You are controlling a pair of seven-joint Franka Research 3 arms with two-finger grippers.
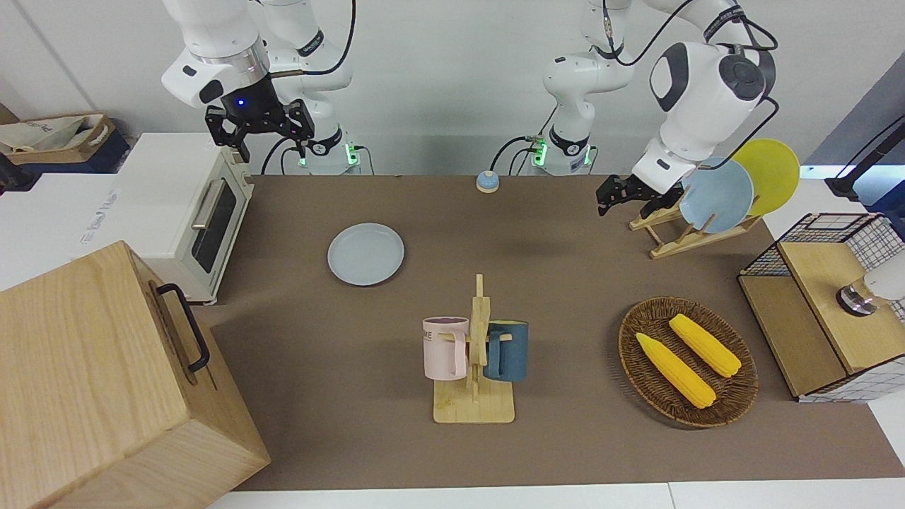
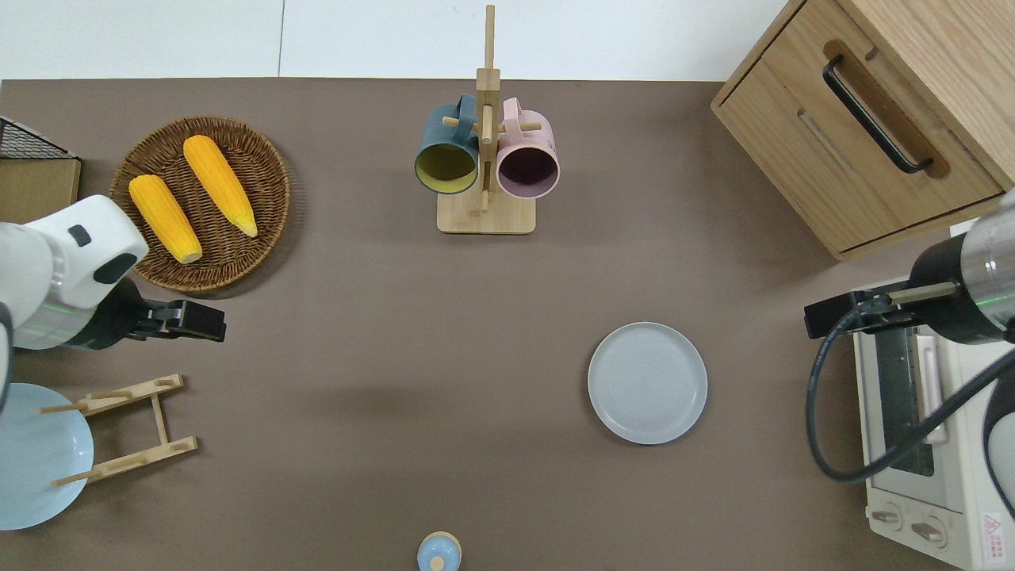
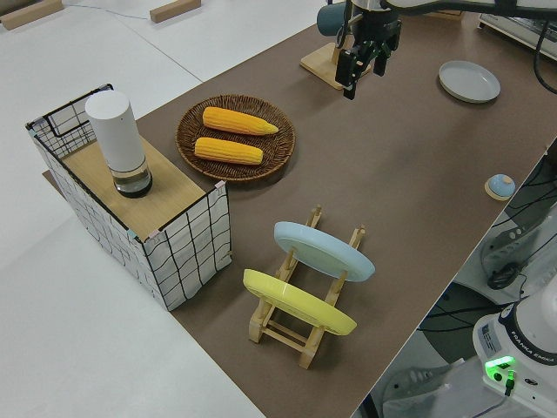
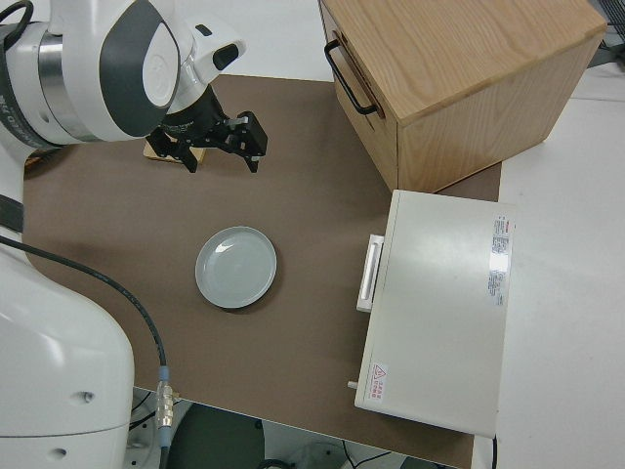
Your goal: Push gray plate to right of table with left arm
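I count three plates: gray plate point(image 2: 647, 382) flat on table point(image 2: 381, 317), sky-blue plate point(image 1: 716, 194) and yellow plate point(image 1: 768, 170) in one rack point(image 2: 131, 428). Two corn cobs point(image 2: 190, 196), one basket point(image 2: 262, 190), two mugs point(image 2: 488, 162), one mug stand point(image 2: 486, 214), one toaster oven point(image 1: 191, 205), one wooden cabinet point(image 1: 106, 382), one bell point(image 2: 438, 553).

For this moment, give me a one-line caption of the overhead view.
Gray plate flat on the table, left gripper empty.

I make out "ME" on the pink mug point(image 1: 445, 347), a red warning sticker on the toaster oven point(image 2: 991, 526), its wording unreadable
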